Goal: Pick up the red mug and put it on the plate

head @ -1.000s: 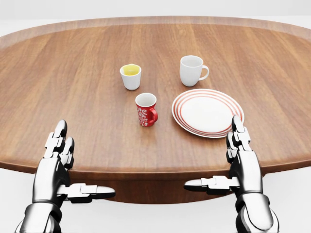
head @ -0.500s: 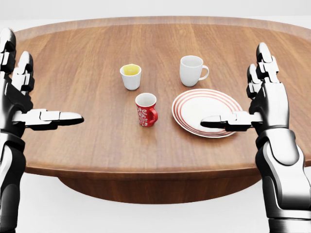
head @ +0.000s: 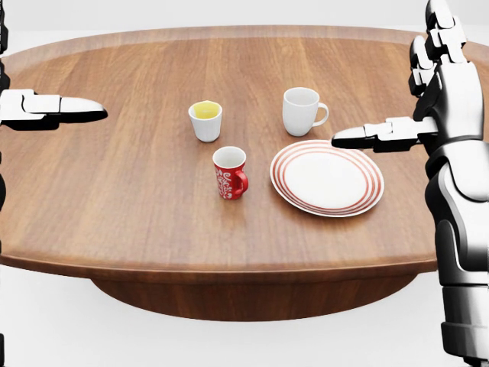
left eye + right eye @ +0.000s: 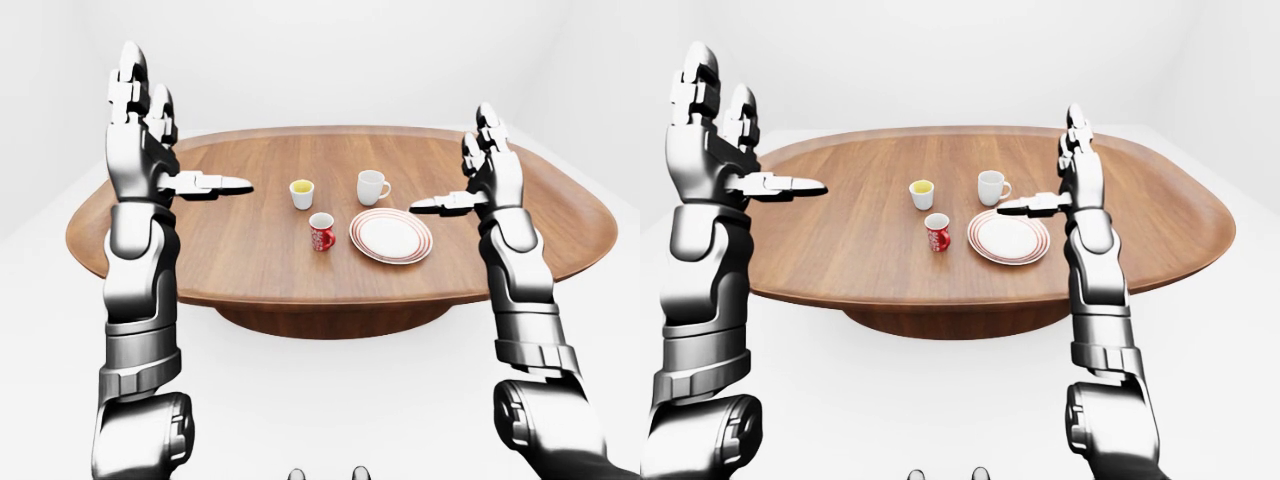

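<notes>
One red mug (image 3: 230,173) stands upright on the wooden table (image 3: 114,191), its long axis vertical and its open mouth facing up, a white pattern showing on its side. Its handle sticks out toward the right of the head view, pointing at the plate (image 3: 327,177). That plate, white with red rings round its rim, lies flat just beside the mug on the right, with a narrow strip of bare wood between them, so the two do not touch. Above the mug in the head view sits a small white cup (image 3: 205,121) with something yellow inside, and to its right, just above the plate, a white mug (image 3: 301,111) whose handle also points right. None of the four pieces touches another. My right hand (image 3: 428,107) is raised at the right edge of the head view, over the table's right side and up beside the plate; its two fingers (image 3: 439,34) point upward and its thumb reaches sideways toward the white mug, spread wide with nothing in it. My left hand (image 4: 140,140) is held up the same way over the table's left end, well apart from the crockery, fingers up, thumb pointing inward, likewise spread and holding nothing.
</notes>
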